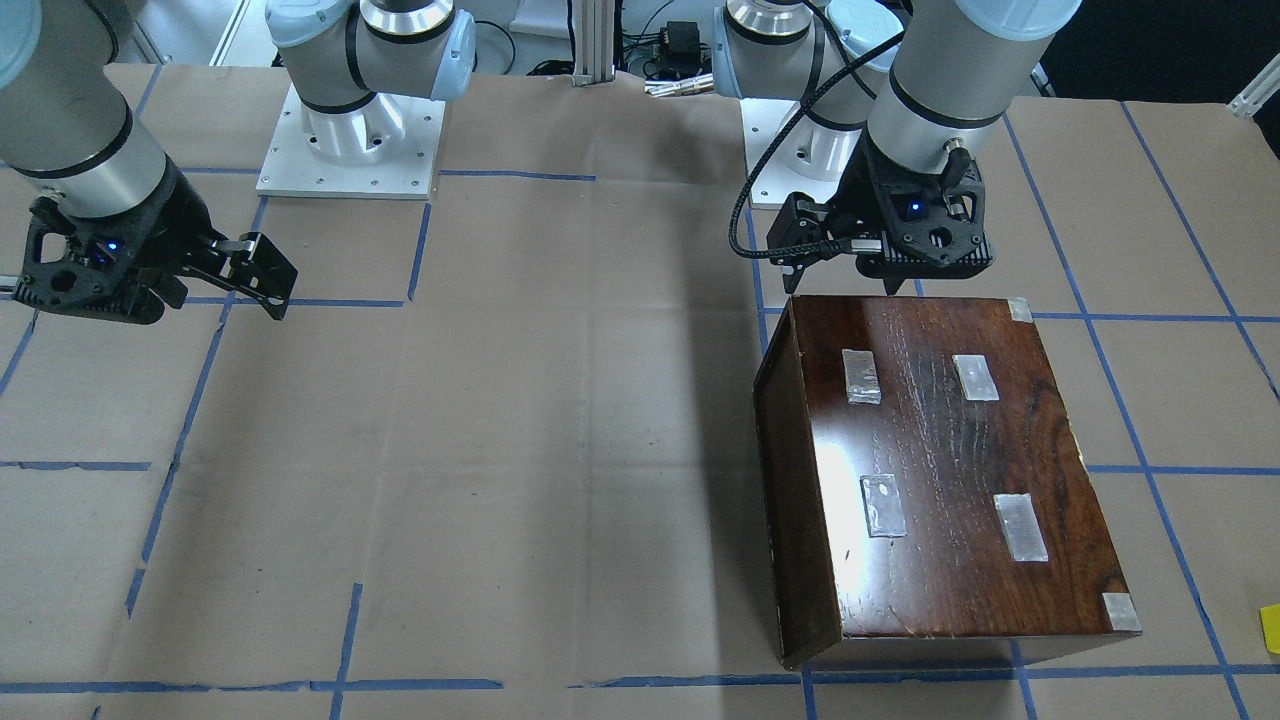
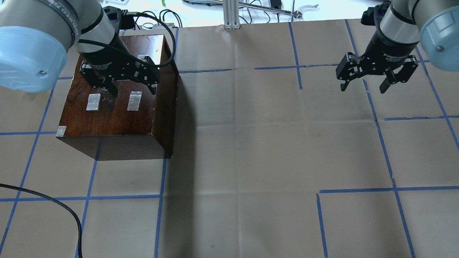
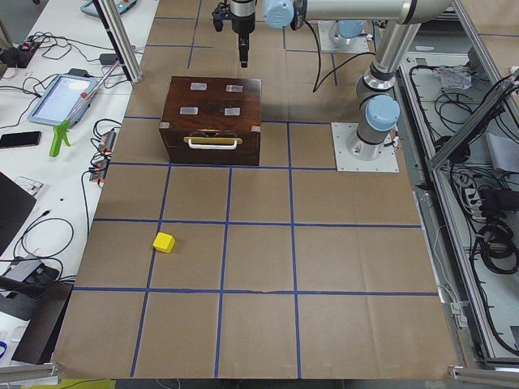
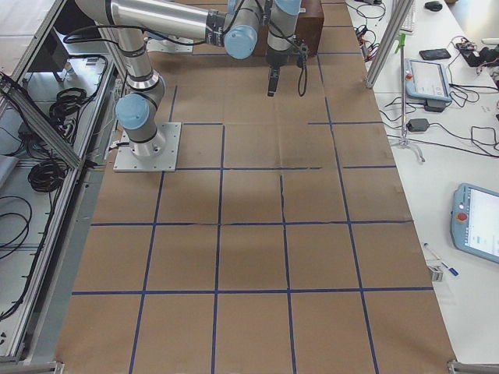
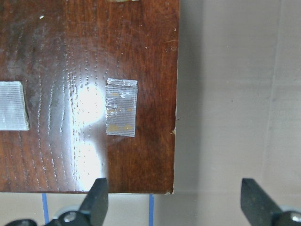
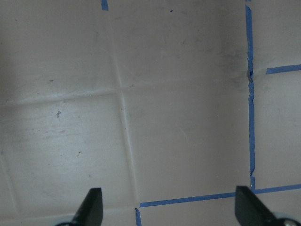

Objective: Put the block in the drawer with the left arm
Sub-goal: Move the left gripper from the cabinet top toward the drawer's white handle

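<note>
Block (image 3: 165,241) is nowhere near your left tool (image 2: 131,85). It sits on the worktop (image 2: 251,143) well out past the drawer (image 3: 212,144) front, toward the robot's-left end and a bit to the operators' side. In the front-facing view only a yellow sliver shows at the frame edge. It's a cube, so there's no long axis to line up with; any square approach should do. Left arm (image 2: 71,14) is by far the nearer one. Right tool (image 2: 364,85) hangs over bare paper at the other end, well apart.

Left tool hovers above the dark box (image 1: 950,480), about over the robot-side edge of its top. Fingers are spread wide with nothing between them, and it touches nothing that the wrist view shows. Right tool is also wide and empty.

Drawer looks shut: front flush with the box face, pale handle facing the block's side.

My read: nothing of the task is done yet. You need the drawer pulled out, plus a reach across the box, out and down to the block. Watch for clipping the box top on the way.
</note>
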